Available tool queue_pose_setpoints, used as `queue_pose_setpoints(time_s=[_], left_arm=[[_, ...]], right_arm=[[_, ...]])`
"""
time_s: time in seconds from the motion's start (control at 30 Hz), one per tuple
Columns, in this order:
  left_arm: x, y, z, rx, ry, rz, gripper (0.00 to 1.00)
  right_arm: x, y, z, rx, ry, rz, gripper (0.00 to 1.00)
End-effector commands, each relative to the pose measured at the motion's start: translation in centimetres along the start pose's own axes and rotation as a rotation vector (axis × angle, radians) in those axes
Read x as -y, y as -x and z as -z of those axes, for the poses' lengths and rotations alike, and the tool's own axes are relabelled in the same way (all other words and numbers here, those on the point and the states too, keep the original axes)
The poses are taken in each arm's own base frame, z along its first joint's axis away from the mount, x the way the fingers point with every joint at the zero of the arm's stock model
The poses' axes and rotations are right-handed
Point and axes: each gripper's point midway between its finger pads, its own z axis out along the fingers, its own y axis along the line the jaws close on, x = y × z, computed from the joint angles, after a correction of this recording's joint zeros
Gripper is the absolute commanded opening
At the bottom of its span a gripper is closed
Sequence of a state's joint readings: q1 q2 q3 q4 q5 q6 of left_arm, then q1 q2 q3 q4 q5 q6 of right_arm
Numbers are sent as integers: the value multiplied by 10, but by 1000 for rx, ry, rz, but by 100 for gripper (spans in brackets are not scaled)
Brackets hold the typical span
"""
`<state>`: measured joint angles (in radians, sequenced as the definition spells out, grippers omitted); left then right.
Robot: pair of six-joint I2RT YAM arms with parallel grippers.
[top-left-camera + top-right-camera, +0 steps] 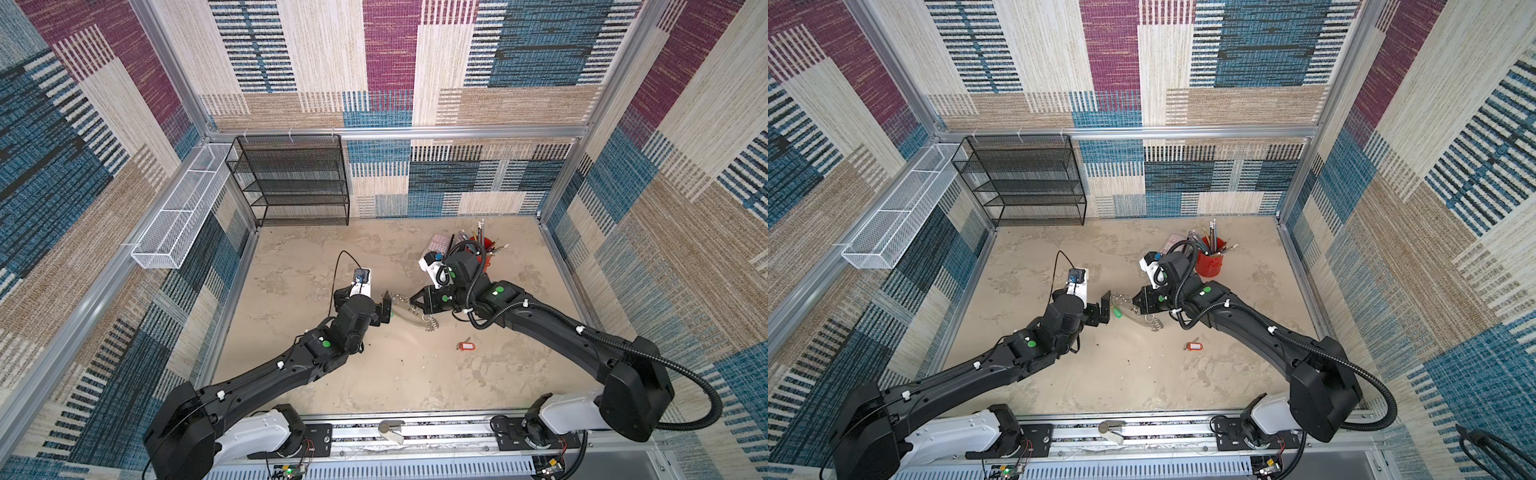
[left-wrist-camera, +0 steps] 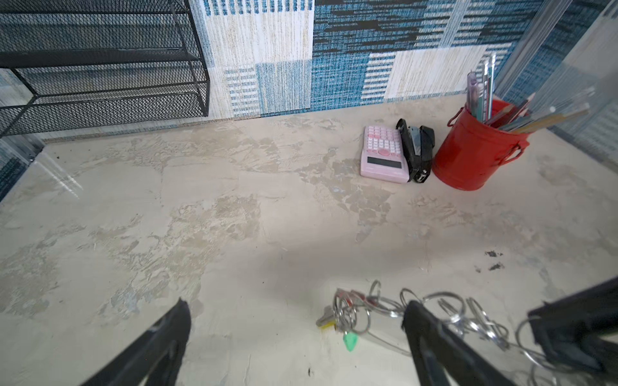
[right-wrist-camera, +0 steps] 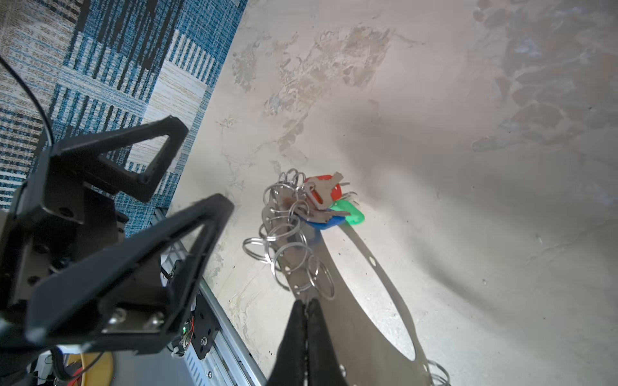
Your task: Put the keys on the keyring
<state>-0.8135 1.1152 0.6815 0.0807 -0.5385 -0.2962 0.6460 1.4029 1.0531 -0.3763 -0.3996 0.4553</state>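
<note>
Right pincer (image 1: 412, 300): reaching in from the right to the centre of both top views, its jaws are pressing tight together on the grey band of the keyring (image 3: 376, 267).
Left pincer (image 1: 386, 308): coming up from the lower left, it is standing wide open and holding nothing. Its two fingers are facing the keyring just beside them, and whether one is brushing the rings cannot be told.
Keyring: it is hanging from the Right pincer at centre frame and trailing down toward the lower right, with silver split rings bunching along its edge.
Keys (image 3: 326, 200): a bunch with red, blue and green tags is clinging to the rings and seems to be resting on the table.
Loose key (image 1: 465, 345): it is lying alone with its red tag, lower right of centre, apart from the keyring.
Open room: bare tabletop is stretching across the lower middle between the arms, and across the left and upper middle.
Edges: metal frame posts are bounding the left, back and right sides. A rail (image 1: 415, 432) is running along the bottom edge, carrying both arm bases.
Clutter: a red pot of pencils (image 1: 1210, 262) is standing upper right of centre behind the right arm, with a pink calculator (image 2: 383, 153) and a black stapler (image 2: 416, 150) side by side next to it.
Back corner: a black mesh shelf (image 1: 291, 183) is standing at upper left, and a white wire basket (image 1: 178, 216) is hanging on the left wall.
Surface: the table (image 1: 332, 374) is showing mottled beige, like worn plaster, with a few dark specks.
Room: woven patchwork panels in blue, maroon, cream and tan are covering every wall.
</note>
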Motion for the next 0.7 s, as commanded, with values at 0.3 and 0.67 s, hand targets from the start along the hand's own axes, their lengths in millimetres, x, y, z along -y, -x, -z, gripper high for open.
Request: queue_pose_setpoints(time_s=[0.3, 0.67], left_arm=[[39, -1, 47, -221, -558, 248, 98], [104, -44, 53, -434, -817, 191, 84]], right_arm=[[5, 9, -4, 55, 8, 8, 0], [47, 11, -1, 122, -60, -206, 0]])
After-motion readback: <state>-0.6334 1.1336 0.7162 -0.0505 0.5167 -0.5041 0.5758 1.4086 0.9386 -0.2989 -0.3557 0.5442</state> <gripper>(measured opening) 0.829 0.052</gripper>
